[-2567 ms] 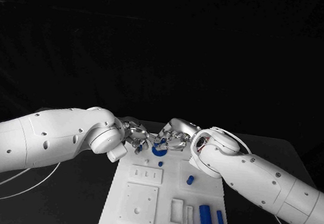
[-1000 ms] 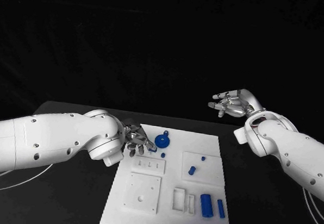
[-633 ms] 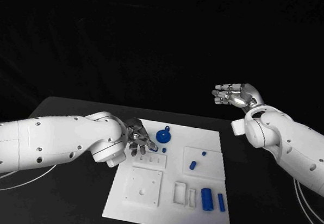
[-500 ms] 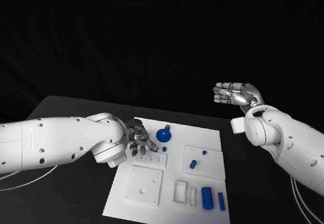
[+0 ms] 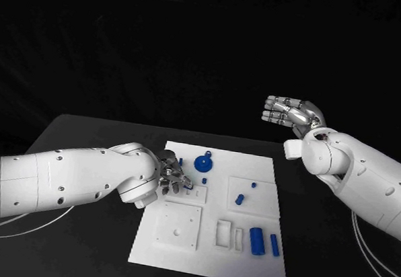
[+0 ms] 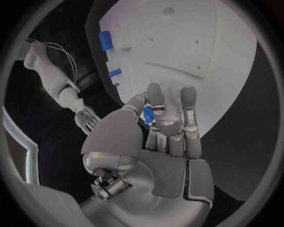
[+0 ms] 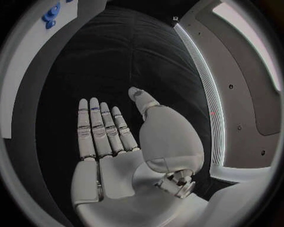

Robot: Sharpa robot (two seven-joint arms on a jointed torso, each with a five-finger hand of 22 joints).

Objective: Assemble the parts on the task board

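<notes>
The white task board [image 5: 208, 261] lies in the middle of the black table. My left hand [image 5: 173, 175] hovers over its left part and pinches a small blue part [image 6: 147, 114] between thumb and finger. My right hand [image 5: 291, 113] is held above the table beyond the board's far right corner, fingers straight, thumb apart, holding nothing [image 7: 112, 137]. On the board are a round blue piece [image 5: 203, 164], a small blue peg [image 5: 206, 180], a short blue piece [image 5: 239, 199] and two blue cylinders [image 5: 256, 242] side by side.
The board has raised white blocks with slots and holes: a square plate [image 5: 178, 224] near the left and narrow frames [image 5: 223, 234] beside the cylinders. Black table surface [image 5: 82, 145] surrounds the board on all sides.
My right hand has left the round blue piece and moved off to the right, opening flat. My left hand has stayed over the board's left part. The camera view has shifted slightly.
</notes>
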